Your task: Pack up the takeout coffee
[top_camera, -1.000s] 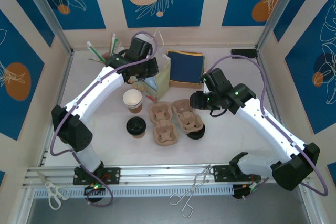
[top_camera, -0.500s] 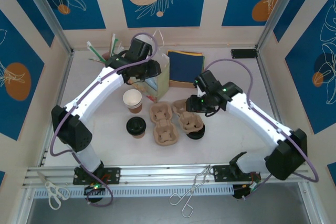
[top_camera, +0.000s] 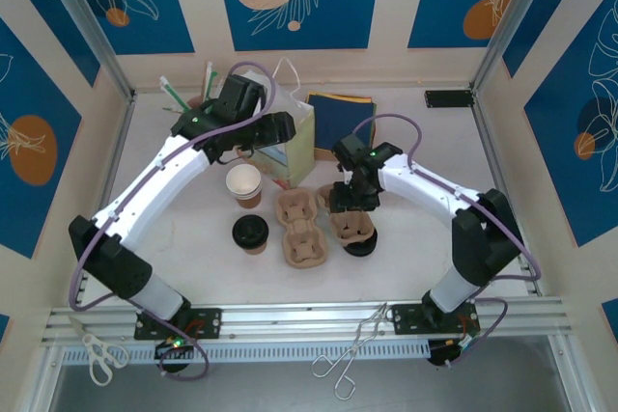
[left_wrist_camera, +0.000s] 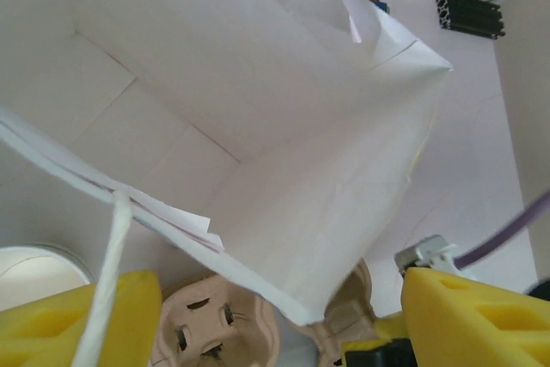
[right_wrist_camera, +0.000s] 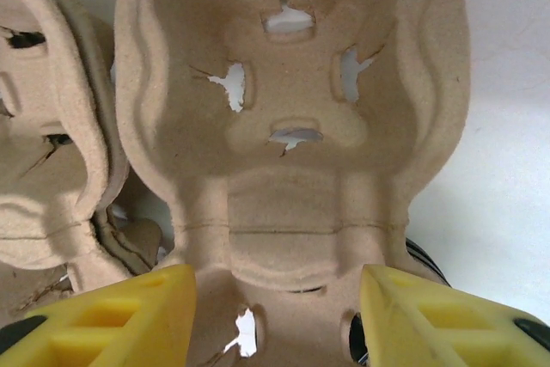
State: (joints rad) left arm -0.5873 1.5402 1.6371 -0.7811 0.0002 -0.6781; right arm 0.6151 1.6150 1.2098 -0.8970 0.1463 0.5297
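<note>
I saw the coffee (top_camera: 250, 233) standing on the surface (top_camera: 319, 282), just at 9 o'clock of the left carrier (top_camera: 301, 231). My right claw (top_camera: 350, 202) hung spread over the right carrier (right_wrist_camera: 292, 126). My left claw (top_camera: 274, 132) was spread too, at the mouth of the white bag (left_wrist_camera: 284, 126), at 12 o'clock of the carriers.

Cup carrier (right_wrist_camera: 292, 169): moulded paper pulp, recorded as rough, fibrous and matt, torn at the slits. Bag (left_wrist_camera: 284, 109): white paper, smooth, matt, creased. Fingers (right_wrist_camera: 112, 320) of right gripper (right_wrist_camera: 275, 307): yellow, matt, finely grained. Takeout coffee (top_camera: 251, 233): brown kraft paper noted under 1 black plastic lid. Table (right_wrist_camera: 507, 126): white, smooth.
</note>
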